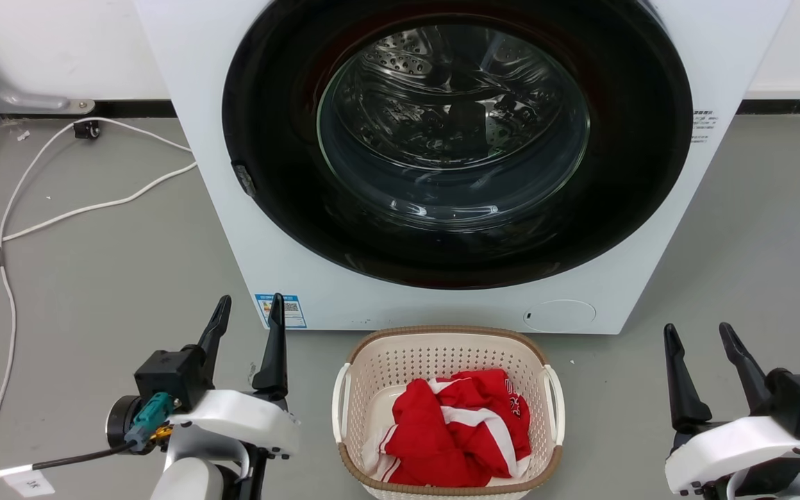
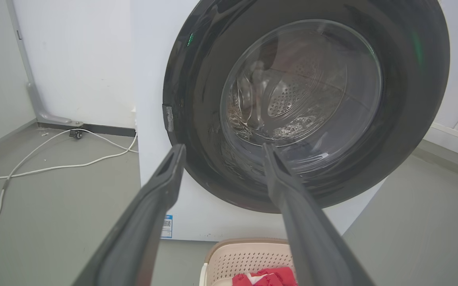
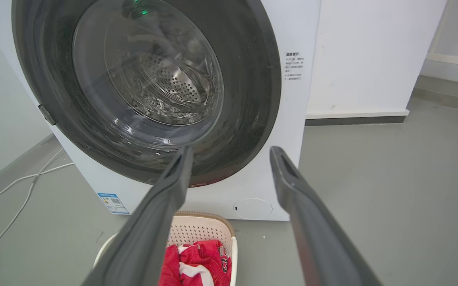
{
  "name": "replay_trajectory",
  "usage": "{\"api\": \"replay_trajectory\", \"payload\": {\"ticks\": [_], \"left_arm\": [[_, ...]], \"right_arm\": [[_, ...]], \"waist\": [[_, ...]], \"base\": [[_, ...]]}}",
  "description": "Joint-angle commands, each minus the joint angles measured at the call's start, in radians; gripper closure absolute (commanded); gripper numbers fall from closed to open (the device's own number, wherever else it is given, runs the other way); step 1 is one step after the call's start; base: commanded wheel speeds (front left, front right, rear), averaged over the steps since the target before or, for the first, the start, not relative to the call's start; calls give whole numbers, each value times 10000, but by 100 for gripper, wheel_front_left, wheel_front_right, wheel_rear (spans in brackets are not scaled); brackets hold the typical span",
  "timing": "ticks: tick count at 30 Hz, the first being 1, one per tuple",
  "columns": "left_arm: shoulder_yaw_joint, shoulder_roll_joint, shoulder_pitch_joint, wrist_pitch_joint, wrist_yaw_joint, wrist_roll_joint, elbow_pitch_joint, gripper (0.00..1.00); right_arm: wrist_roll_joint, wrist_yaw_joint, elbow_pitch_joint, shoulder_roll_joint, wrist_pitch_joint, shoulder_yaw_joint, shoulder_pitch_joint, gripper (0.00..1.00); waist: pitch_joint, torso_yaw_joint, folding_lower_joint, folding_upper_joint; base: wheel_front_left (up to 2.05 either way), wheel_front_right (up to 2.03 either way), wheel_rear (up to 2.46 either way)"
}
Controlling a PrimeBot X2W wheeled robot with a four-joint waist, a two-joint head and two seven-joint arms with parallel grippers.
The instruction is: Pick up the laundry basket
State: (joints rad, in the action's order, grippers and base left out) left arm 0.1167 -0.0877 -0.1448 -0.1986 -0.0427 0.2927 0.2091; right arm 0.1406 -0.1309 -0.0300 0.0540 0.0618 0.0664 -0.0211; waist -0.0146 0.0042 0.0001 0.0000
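The laundry basket [image 1: 435,361] is cream perforated plastic with a brown woven-look rim and white side handles. It stands on the grey floor just in front of the washing machine, bottom centre of the head view, with red and white clothing [image 1: 459,427] inside. My left gripper [image 1: 247,311] hangs open to the basket's left, apart from it. On the basket's right my right gripper [image 1: 698,333] is open too, clear of the handle. In the left wrist view the basket [image 2: 249,258] sits at the bottom edge between the fingers; in the right wrist view the basket [image 3: 201,230] lies lower left.
A white front-loading washing machine [image 1: 289,264] with a shut dark round door [image 1: 455,139] stands right behind the basket. White cables [image 1: 60,215] trail over the floor at the left. A wall runs along the back, with a grey pipe [image 1: 18,97] at the far left.
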Motion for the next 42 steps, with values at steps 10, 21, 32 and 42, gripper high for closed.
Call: {"api": "replay_trajectory", "payload": {"ticks": [10,21,32,42], "left_arm": [[178,-111,-46,-283,201,-995,-9,0],[354,-137,-123,-487,320,-1779,75,0],[482,-84,-101,-656,437,-2326,141,0],[461,-39,-114,-689,441,-2194,185,0]], "right_arm": [[-1158,3,257,-42,140,-70,-111,0],[-2080,3,440,-50,146,-149,-197,0],[-2631,5,559,-58,117,-207,-299,0],[-2269,5,547,-58,44,-182,-316,0]], "waist": [[-37,46,-1,0],[-78,63,-1,0],[-103,70,-1,0],[-149,88,-1,0]], "base": [[0,0,0],[0,0,0],[0,0,0],[0,0,0]]}}
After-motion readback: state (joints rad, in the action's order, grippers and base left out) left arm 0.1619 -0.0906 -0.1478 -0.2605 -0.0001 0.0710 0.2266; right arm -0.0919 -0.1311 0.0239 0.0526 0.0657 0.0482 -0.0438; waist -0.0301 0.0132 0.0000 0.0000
